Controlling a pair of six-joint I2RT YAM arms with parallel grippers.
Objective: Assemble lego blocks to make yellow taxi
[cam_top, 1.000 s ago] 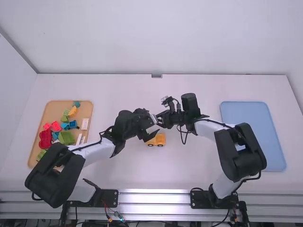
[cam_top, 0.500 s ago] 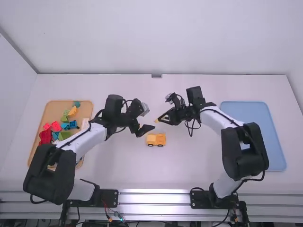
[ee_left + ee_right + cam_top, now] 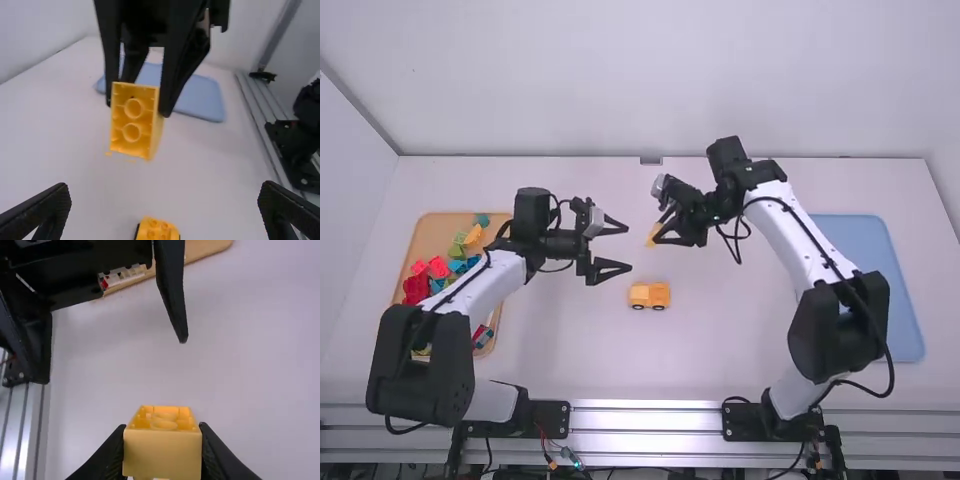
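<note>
Left hand, just left of the high view's centre: fingers wide apart, empty. Right hand, just above centre: closed on one studded yellow block, aloft. One yellow taxi assembly, wheeled: on worktop, below centre.

In the high view, the left arm hides part of the wooden tray, and the right arm hides some of the blue tray. The left wrist view's bottom edge cuts off the yellow toy car.
</note>
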